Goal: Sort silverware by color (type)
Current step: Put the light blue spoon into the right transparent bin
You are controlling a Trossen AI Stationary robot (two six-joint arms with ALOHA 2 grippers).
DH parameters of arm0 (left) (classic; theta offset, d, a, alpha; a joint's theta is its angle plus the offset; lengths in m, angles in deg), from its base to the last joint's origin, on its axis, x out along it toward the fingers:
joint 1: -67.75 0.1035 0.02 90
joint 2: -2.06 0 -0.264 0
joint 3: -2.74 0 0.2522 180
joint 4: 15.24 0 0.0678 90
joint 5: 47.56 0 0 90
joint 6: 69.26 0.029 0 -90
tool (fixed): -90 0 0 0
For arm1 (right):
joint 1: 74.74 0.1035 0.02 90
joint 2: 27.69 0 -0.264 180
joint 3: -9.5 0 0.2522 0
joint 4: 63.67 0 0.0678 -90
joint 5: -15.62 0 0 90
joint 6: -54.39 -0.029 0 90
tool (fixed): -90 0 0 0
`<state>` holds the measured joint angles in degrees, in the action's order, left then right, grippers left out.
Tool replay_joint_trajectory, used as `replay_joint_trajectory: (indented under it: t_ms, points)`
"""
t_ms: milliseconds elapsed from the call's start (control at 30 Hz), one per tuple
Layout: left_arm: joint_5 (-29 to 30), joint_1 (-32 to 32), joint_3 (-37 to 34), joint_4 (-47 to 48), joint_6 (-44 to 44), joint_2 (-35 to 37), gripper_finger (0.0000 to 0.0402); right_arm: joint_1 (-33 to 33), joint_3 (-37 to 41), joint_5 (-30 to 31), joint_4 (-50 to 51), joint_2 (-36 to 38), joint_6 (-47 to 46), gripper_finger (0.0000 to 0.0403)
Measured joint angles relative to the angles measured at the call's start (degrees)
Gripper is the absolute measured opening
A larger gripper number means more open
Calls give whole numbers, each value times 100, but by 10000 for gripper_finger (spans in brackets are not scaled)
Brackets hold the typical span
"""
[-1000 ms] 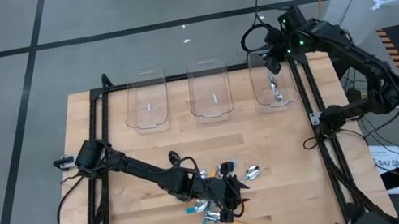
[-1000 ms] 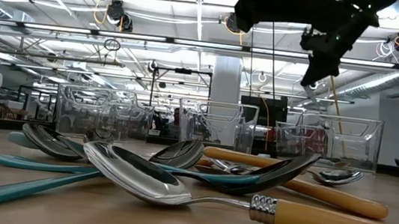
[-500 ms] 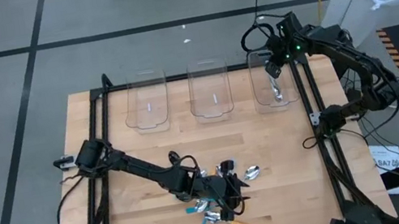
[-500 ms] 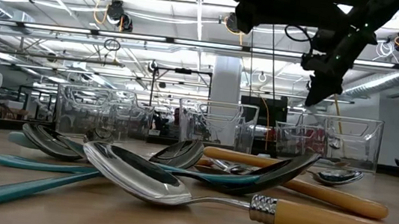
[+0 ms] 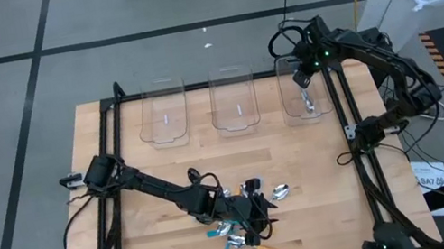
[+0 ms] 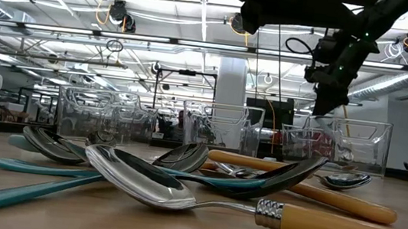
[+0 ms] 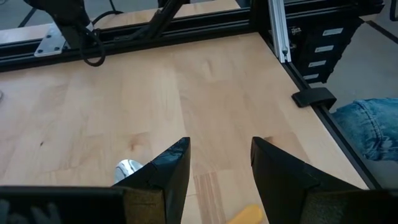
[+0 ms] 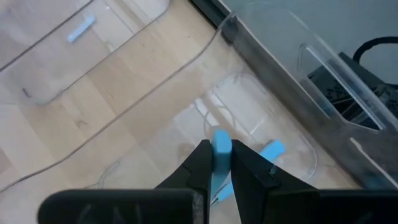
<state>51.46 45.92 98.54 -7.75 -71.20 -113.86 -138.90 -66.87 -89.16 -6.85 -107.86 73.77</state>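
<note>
The spoons lie in a loose heap (image 5: 244, 226) near the table's near edge. The low view shows teal handles (image 6: 26, 187) and a silver bowl on an orange handle (image 6: 180, 193). My left gripper (image 5: 259, 202) hovers open over this heap. In its wrist view a silver bowl (image 7: 127, 168) lies beside one finger and an orange handle (image 7: 245, 214) lies below. My right gripper (image 5: 299, 80) is above the right clear bin (image 5: 307, 114), shut on a light-blue-handled spoon (image 8: 221, 144). Another spoon (image 5: 308, 105) lies in that bin, its blue handle (image 8: 272, 149) showing. My right gripper pinches the light-blue handle (image 8: 221, 142) of a spoon between its two fingers, coming from above and pointing down into the right bin. The spoon is lifted clear of the bin floor. The fingers hide its bowl end.
Three clear bins stand in a row along the far edge: left (image 5: 167, 132), middle (image 5: 237, 122) and right. A black frame rail (image 5: 351, 120) runs along the table's right side. Bare wood (image 5: 237, 158) lies between the bins and the heap.
My right gripper has moved down and slightly toward the table's left and near side, over the right bin, still shut on the light-blue-handled spoon. My left gripper and the heap have stayed where they were.
</note>
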Motion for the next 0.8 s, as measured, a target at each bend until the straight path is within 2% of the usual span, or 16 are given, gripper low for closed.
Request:
replay_joint_trajectory:
  t_ms: [800]
  points:
    - [0,0,0,3,3,0,168,0,0,151,-24,-319,-110,39]
